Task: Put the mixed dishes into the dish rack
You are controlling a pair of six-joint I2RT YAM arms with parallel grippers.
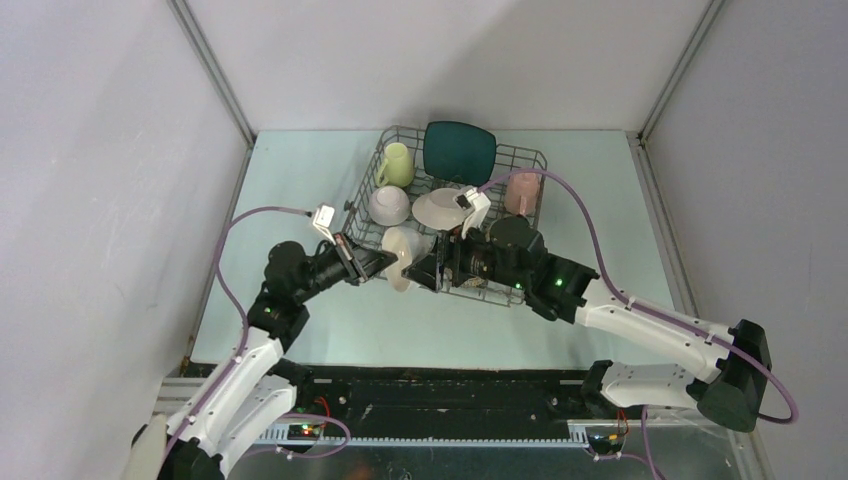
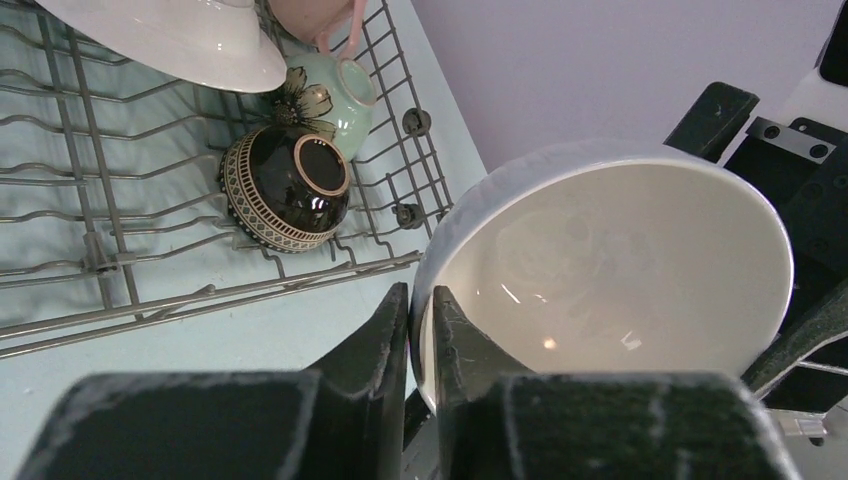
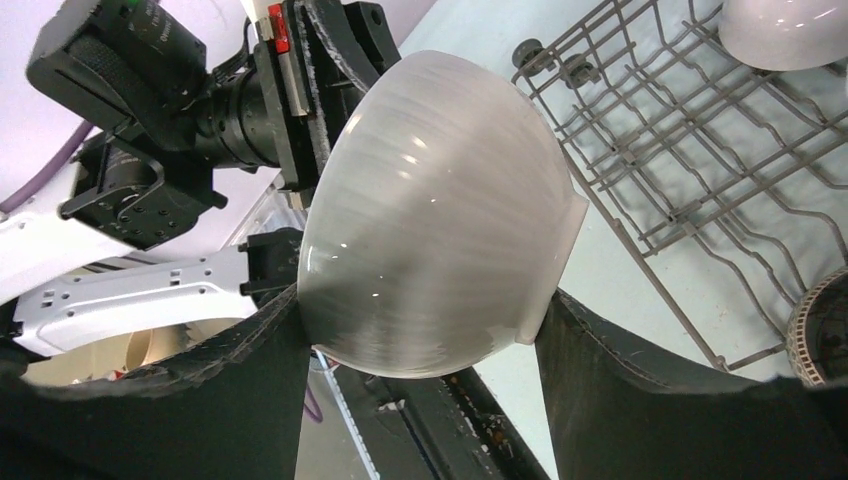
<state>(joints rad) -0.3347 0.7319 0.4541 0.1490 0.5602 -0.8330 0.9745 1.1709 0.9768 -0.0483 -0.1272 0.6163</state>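
A white bowl (image 1: pixel 400 258) hangs tilted on its side between both arms, just off the near left corner of the dish rack (image 1: pixel 538 160). My left gripper (image 2: pixel 420 292) is shut on its rim (image 2: pixel 600 260), one finger inside and one outside. My right gripper (image 3: pixel 420 300) spans the bowl's outer body (image 3: pixel 430 210), with both fingers touching it. In the rack stand the teal square plate (image 1: pixel 458 150), yellow-green mug (image 1: pixel 397 164), another white bowl (image 1: pixel 389 205), white round plate (image 1: pixel 440 207) and pink cup (image 1: pixel 522 192). The dark brown bowl (image 2: pixel 285 188) and pale green bowl (image 2: pixel 335 95) lie in its near right part.
The rack's near wire rim (image 2: pixel 150 300) runs just beyond the held bowl, with rows of bare tines (image 3: pixel 650 130) behind it. The pale green table (image 1: pixel 300 190) lies to the left of the rack, and grey walls close in on both sides.
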